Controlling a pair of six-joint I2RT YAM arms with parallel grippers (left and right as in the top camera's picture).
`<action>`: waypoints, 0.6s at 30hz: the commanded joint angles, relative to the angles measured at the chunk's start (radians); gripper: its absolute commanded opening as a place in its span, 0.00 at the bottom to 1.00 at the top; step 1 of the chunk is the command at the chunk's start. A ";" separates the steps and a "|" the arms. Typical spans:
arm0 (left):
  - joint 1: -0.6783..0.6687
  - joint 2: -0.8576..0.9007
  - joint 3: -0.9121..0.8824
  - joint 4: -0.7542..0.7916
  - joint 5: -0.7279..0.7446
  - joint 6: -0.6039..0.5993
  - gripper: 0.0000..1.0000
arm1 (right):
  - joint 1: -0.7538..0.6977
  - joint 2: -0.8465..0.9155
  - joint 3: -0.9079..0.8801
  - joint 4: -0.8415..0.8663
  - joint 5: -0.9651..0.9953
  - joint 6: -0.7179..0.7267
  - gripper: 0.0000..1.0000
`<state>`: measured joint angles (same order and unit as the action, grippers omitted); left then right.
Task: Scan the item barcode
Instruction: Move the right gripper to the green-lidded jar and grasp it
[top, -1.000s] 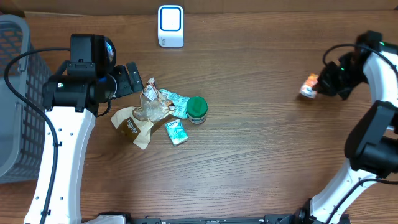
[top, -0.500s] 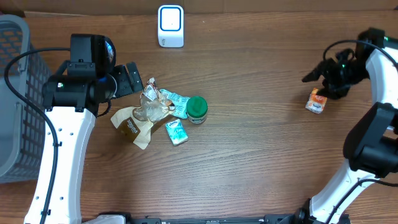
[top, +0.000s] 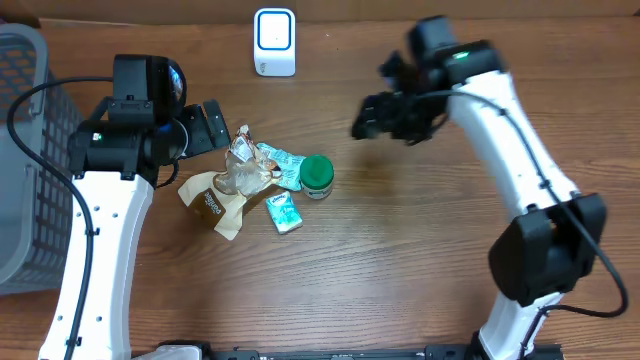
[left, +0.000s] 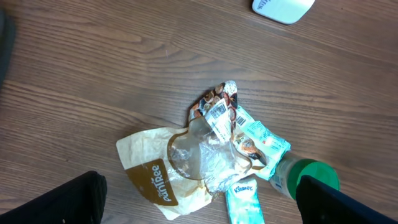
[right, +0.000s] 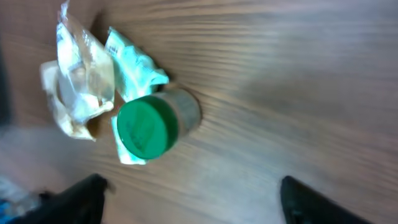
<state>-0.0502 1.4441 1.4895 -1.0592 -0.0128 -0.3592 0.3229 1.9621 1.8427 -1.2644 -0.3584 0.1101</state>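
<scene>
A pile of items lies left of centre: a green-lidded jar (top: 318, 172) (left: 309, 177) (right: 148, 126), a teal tissue pack (top: 284, 213) (left: 244, 202), a brown pouch (top: 212, 203) (left: 152, 180), a crinkled clear bag (top: 243, 165) (right: 78, 87) and a teal packet (top: 280, 157) (right: 134, 62). A barcode label (left: 217, 115) shows on the clear bag. The white scanner (top: 274, 41) (left: 281, 7) stands at the back. My left gripper (top: 213, 126) (left: 199, 205) hangs open just left of the pile. My right gripper (top: 375, 115) (right: 193, 202) is open and empty, up and to the right of the jar.
A grey mesh basket (top: 20, 150) stands at the table's left edge. The right arm stretches across the right half of the table from its base at the front right.
The right gripper opened and dropped a small orange item onto the table at the right, then swung far left toward the pile. That item no longer shows. The left arm stayed still.
</scene>
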 joint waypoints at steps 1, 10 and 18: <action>0.005 -0.002 0.017 0.000 -0.013 0.023 1.00 | 0.105 0.002 -0.011 0.044 0.206 0.009 0.95; 0.005 -0.002 0.017 0.000 -0.013 0.023 0.99 | 0.266 0.079 -0.011 0.094 0.305 -0.120 0.99; 0.005 -0.002 0.017 0.000 -0.013 0.023 1.00 | 0.342 0.127 -0.011 0.130 0.310 -0.161 0.99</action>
<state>-0.0502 1.4441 1.4895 -1.0592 -0.0128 -0.3592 0.6472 2.0705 1.8385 -1.1450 -0.0662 -0.0212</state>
